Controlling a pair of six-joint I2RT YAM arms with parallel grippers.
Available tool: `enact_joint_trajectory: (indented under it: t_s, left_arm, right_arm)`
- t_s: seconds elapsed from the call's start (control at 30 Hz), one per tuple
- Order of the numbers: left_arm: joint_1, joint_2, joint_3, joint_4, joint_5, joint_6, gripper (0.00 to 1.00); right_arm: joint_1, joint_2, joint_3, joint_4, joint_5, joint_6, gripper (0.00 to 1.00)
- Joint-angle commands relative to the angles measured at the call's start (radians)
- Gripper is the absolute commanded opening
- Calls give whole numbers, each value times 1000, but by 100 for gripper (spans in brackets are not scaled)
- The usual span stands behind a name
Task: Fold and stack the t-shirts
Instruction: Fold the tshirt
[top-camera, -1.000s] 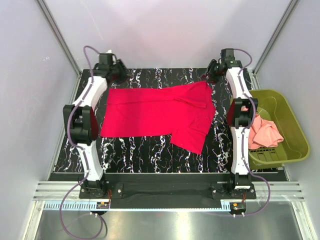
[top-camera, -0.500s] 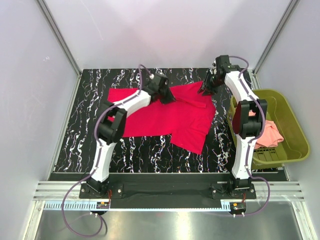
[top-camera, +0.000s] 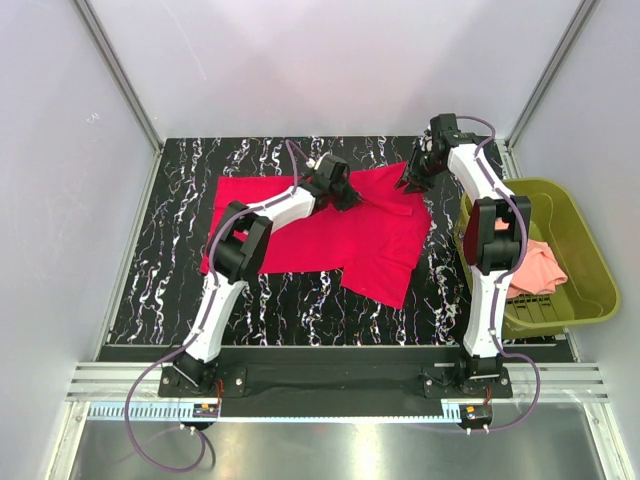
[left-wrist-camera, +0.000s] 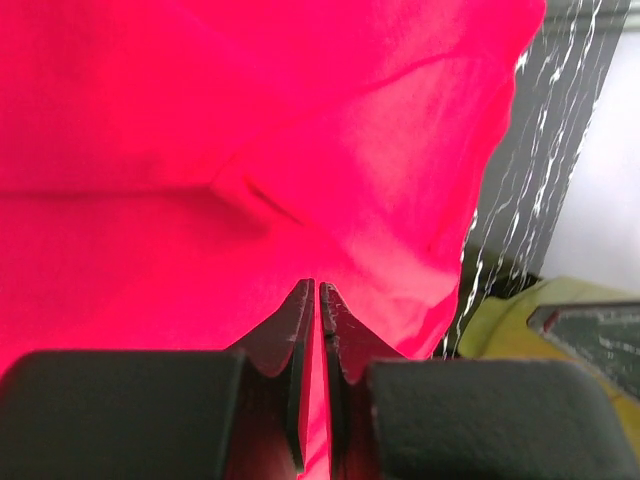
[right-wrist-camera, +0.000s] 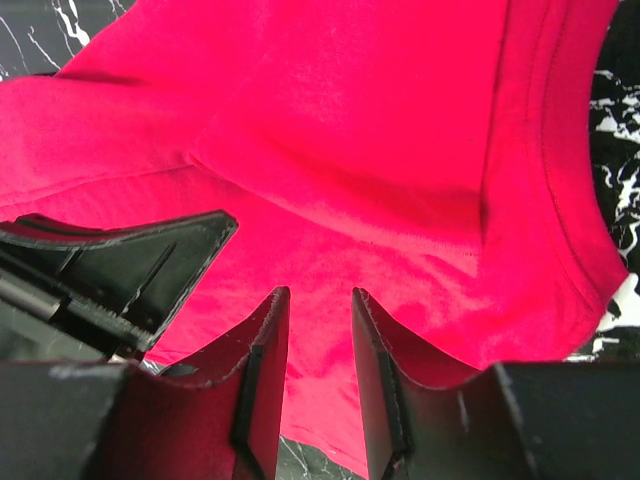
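On a black marbled table (top-camera: 160, 260) enclosed by white walls (top-camera: 330, 70), the red t-shirt (top-camera: 300, 225) is pinched by the left gripper (left-wrist-camera: 318, 295); the right gripper (right-wrist-camera: 320, 295) does not hold it.

Bright, even, diffuse light fills the overhead view; shadows are soft and short, and a pale glare strip lies along the near rail (top-camera: 330, 410). In the wrist views the red t-shirt (left-wrist-camera: 250, 120) glows oversaturated, and the left end effector (left-wrist-camera: 317, 288) and right end effector (right-wrist-camera: 319, 295) look soft-edged.
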Motion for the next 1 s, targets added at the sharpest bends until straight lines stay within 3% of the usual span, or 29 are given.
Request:
enact_joint_trajectory:
  t_s: [0.0, 0.97]
  left_arm:
    - [-4, 52, 68, 84, -24, -61, 11]
    - [-14, 160, 179, 107, 5, -100, 25]
  right_arm:
    - [-5, 11, 29, 33, -5, 2, 38]
    - [-22, -10, -39, 85, -18, 9, 36]
